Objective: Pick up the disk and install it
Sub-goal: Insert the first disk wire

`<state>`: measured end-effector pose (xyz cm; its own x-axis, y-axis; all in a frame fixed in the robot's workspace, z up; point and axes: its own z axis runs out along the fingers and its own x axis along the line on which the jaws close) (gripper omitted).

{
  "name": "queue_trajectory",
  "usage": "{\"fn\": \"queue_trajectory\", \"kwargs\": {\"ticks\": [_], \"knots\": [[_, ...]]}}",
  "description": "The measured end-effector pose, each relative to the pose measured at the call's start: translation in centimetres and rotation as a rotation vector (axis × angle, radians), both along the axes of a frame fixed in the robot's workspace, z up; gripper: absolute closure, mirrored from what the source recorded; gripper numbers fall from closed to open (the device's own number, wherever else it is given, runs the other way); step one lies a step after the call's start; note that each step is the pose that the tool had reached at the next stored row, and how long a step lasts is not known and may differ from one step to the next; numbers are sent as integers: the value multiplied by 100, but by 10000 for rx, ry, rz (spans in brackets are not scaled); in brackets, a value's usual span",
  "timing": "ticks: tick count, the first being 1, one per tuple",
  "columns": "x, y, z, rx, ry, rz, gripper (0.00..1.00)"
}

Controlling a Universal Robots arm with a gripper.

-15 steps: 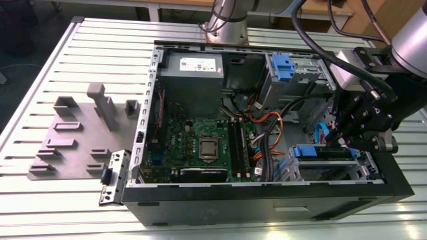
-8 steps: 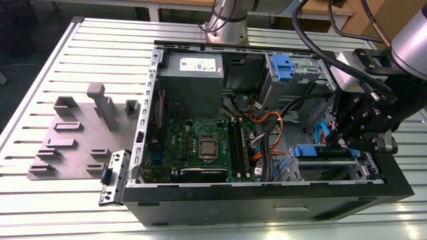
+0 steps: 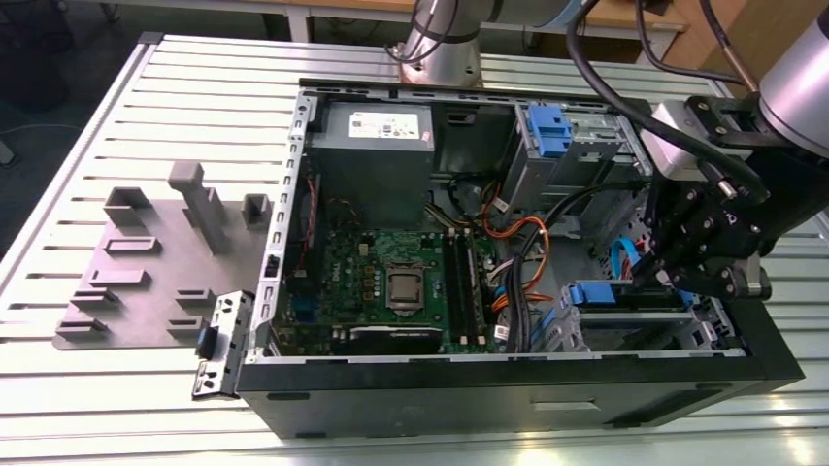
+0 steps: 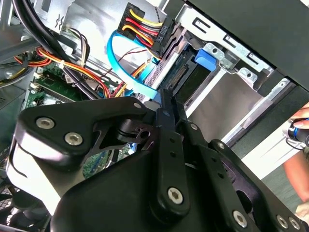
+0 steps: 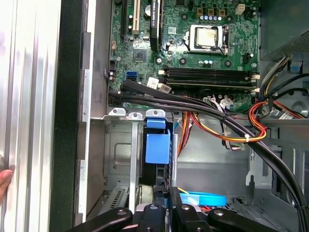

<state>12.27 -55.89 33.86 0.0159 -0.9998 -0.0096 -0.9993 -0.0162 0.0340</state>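
The disk [image 3: 603,293] sits slotted into the lower grey drive cage [image 3: 635,328] at the case's front corner, at the exterior view's right. Its blue end tab [image 5: 158,145] faces the motherboard, and the tab [image 4: 205,60] also shows in the second wrist view. My gripper [image 3: 651,279] reaches down into the case just behind the disk. Its fingers [image 4: 163,108] stand pressed together, with their tips at the disk's connector end [image 4: 181,77]. In the first wrist view my gripper [image 5: 169,197] lines up with the disk's dark edge. I cannot see whether the tips touch it.
The open case holds a motherboard [image 3: 388,282], a grey power-supply box [image 3: 376,136], an upper cage with a blue latch [image 3: 550,131] and cable bundles [image 3: 518,238]. A blue flat cable [image 4: 120,63] loops beside my fingers. A person's hand [image 4: 299,145] is outside the case. A grey fixture plate [image 3: 143,262] lies on the table.
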Motion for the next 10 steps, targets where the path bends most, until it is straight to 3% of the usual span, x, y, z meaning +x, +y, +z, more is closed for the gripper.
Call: {"fn": "queue_trajectory", "kwargs": {"ticks": [10], "knots": [[-1,-1,-37,0,1,0,84]]}}
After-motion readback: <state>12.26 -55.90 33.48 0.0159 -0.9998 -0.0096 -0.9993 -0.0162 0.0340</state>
